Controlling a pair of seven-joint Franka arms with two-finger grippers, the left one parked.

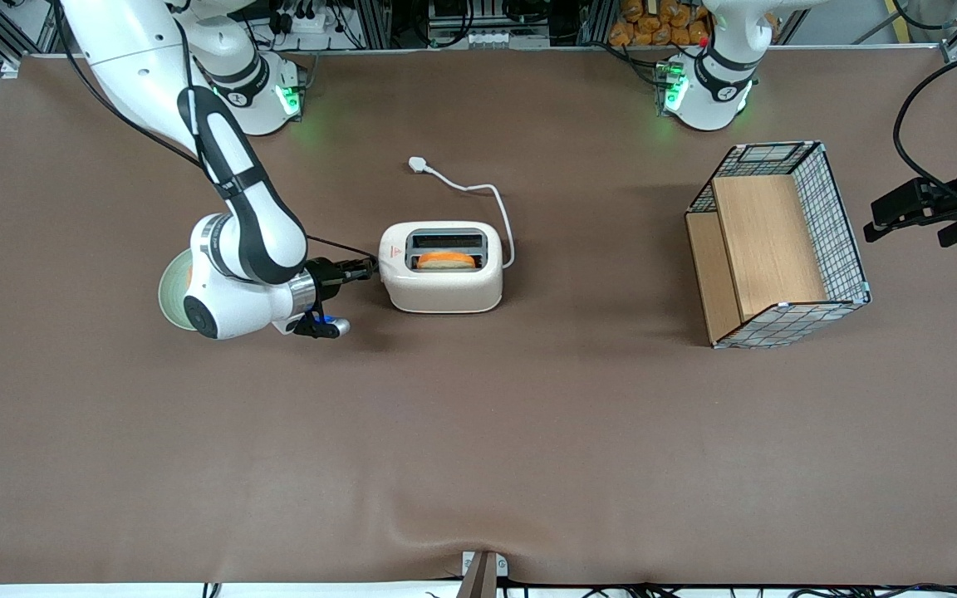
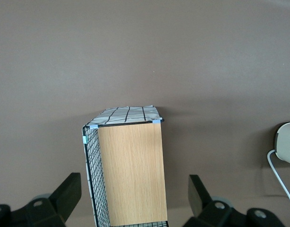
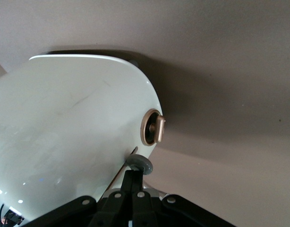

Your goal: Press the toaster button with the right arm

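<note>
toaster: glossy smooth plastic | table: matt brown cloth | basket: wire mesh, wood panels

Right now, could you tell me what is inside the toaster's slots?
The toaster has an orange-edged slice in the slot nearer the front camera; its lower part is hidden inside. The other slot looks dark, apparently empty. The gripper sits at the toaster's short end, fingers together.
</note>
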